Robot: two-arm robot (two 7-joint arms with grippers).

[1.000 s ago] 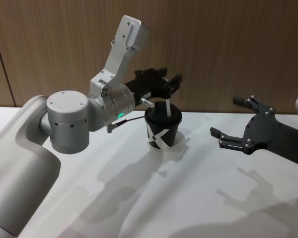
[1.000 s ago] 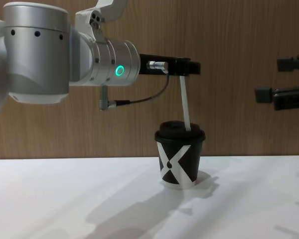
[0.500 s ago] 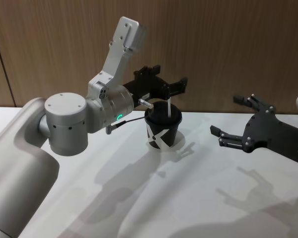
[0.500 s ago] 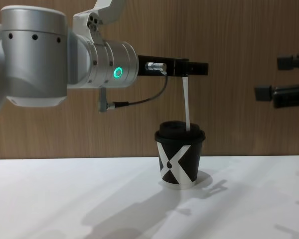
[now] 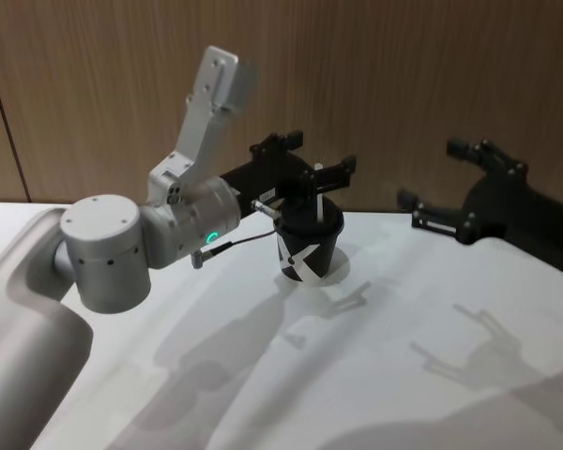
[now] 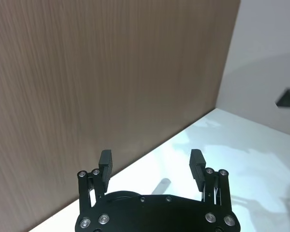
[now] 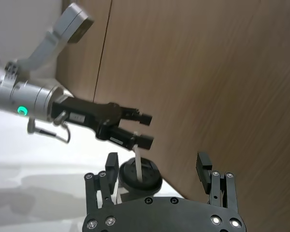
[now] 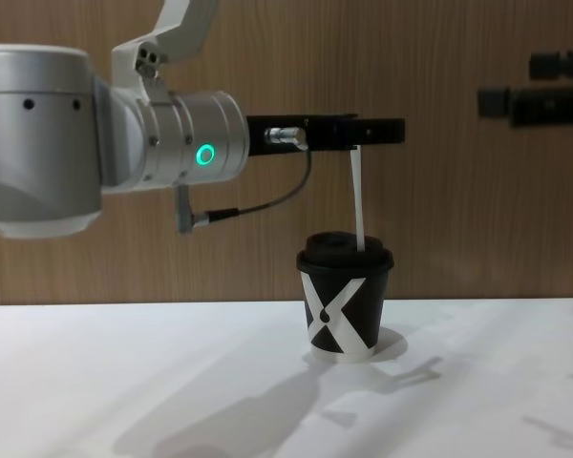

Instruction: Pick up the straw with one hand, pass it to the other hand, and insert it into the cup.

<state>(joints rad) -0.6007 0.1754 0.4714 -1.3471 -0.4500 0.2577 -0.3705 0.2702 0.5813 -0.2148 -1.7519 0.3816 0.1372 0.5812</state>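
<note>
We find the straw (image 8: 359, 202) standing in the cup (image 8: 344, 301), its lower end passing through the black domed lid and its upper length rising almost upright, leaning very slightly. The cup sits upright on the white table (image 8: 124, 382), close to the wooden wall (image 8: 439, 239), with its white X-like mark facing the chest camera.

The left gripper (image 5: 311, 172), the one with the silver cylindrical wrist, green glowing ring and dark cable (image 8: 267, 202), is held level above the cup, reaching in from the left. In the head view its fingers are spread apart, one on each side of the straw's top. In the left wrist view we see the two finger pads (image 6: 197, 163) standing wide of each other with the straw's top end, the edge of the cup's lid, table and wall between them. We judge this gripper open and holding nothing. In the chest view the straw's top end sits right at the underside of the gripper; whether it touches a finger we cannot tell.

The right gripper (image 5: 441, 186) hangs in the air well to the right of the cup, above the table and clear of it. Its fingers are splayed wide, as the right wrist view (image 7: 157, 169) confirms, and it grips nothing. That view looks past its own fingers to the cup and straw beyond.
</note>
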